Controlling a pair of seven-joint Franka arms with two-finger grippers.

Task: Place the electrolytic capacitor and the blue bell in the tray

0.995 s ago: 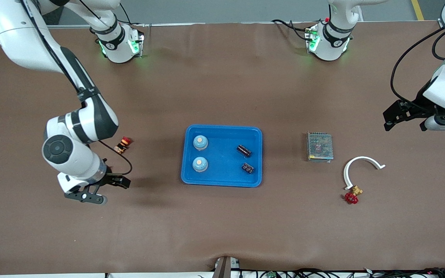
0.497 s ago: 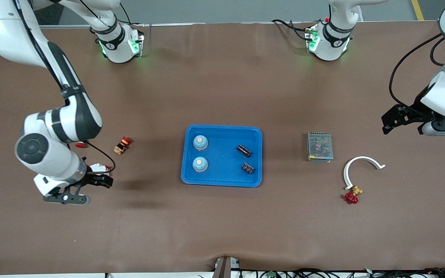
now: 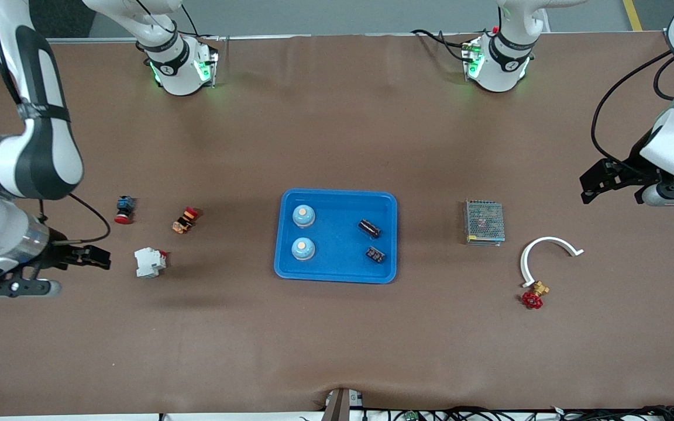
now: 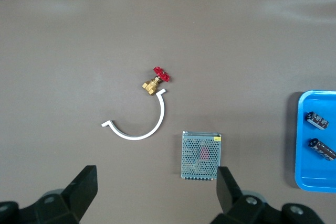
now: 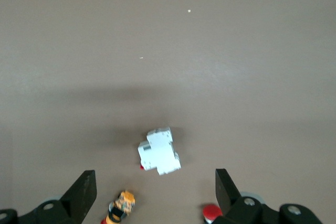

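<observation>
The brown table (image 3: pixel 337 117) stretches wide, and right in the middle of it sits the blue tray (image 3: pixel 337 275). Inside it, two blue bells (image 3: pixel 303 216) line up along the end toward the right arm, one nearer the front camera than the other, both standing upright with pale round tops. At the tray's other end lie two dark capacitors (image 3: pixel 370 228), on their sides, apart from each other and from the bells. So the goods are in the tray!

Over at the left arm's end of the table, the left claw (image 3: pixel 612 181) hangs in the air with its fingers spread wide, nothing between them. Under it and toward the tray lies a grey metal box with a mesh top (image 3: pixel 484 221). Nearer the front camera than the box curves a white plastic arc (image 3: pixel 539 251), and at one tip of the arc, just touching or nearly so, sits a small brass valve with a red handwheel (image 3: pixel 534 295).

At the right arm's end, the right claw (image 3: pixel 50 266) hovers over bare table, jaws wide, empty too. Beside it, toward the tray, rests a white switch block (image 3: pixel 150 262). Farther from the front camera lie an orange and red push button (image 3: pixel 185 220) and a blue one with a red cap (image 3: pixel 123 209), well apart.
</observation>
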